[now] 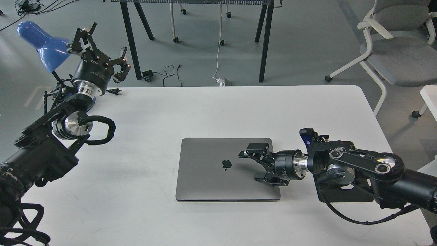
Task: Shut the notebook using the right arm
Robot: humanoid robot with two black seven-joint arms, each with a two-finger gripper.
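Note:
The notebook [211,171] lies flat and shut on the white table [222,106], lid up, with its dark apple logo showing. My right arm [358,167] reaches in from the right. Its gripper [251,165] is open and empty, over the right part of the lid, fingers pointing left. I cannot tell whether it touches the lid. My left gripper [99,41] is open and empty, raised at the table's far left corner beside the blue lamp [42,44].
A flat black mouse pad [344,196] lies right of the notebook, mostly under my right arm. A plug and cable [114,91] lie at the table's far left edge. A grey chair [396,44] and black table legs [264,41] stand beyond the table.

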